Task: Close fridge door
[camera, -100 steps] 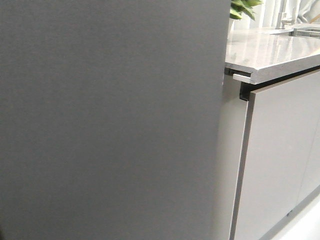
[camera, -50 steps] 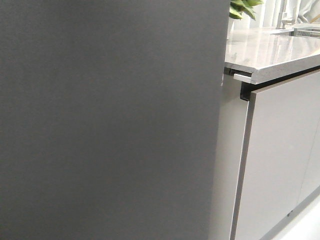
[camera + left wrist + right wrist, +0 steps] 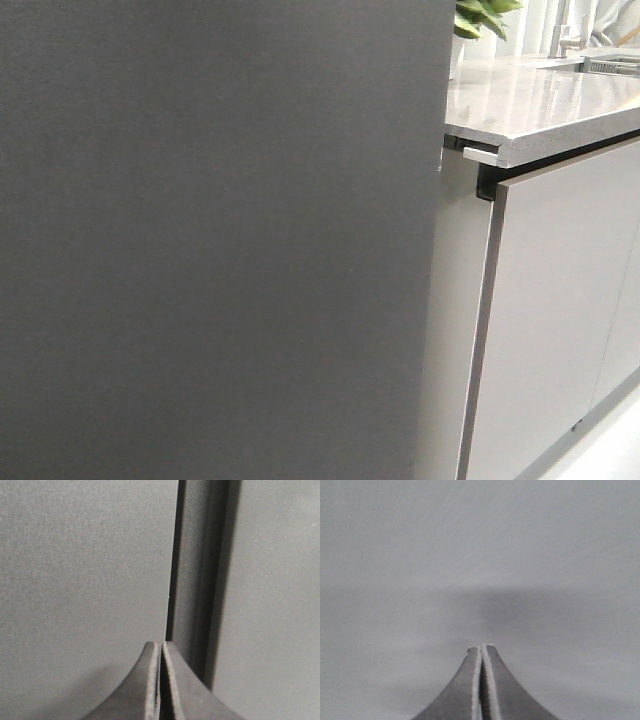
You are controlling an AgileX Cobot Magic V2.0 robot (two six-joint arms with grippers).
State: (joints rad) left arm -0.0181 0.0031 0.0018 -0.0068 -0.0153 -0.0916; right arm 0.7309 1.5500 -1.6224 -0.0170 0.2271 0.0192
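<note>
The fridge door (image 3: 210,240) is a tall matte dark grey panel that fills the left two thirds of the front view; only its outer face shows. In the left wrist view my left gripper (image 3: 161,644) is shut and empty, its tips close to the door face (image 3: 85,570) beside a dark vertical seam (image 3: 200,580). In the right wrist view my right gripper (image 3: 481,647) is shut and empty, its tips close to a plain grey face (image 3: 480,555). Neither gripper shows in the front view.
A light grey cabinet front (image 3: 560,300) stands to the right of the door under a pale stone worktop (image 3: 540,105). A green plant (image 3: 480,15) and a sink tap (image 3: 565,30) stand at the far end of the worktop.
The door's right edge and the worktop have shifted slightly left and up in the front view. The view is otherwise the same.
</note>
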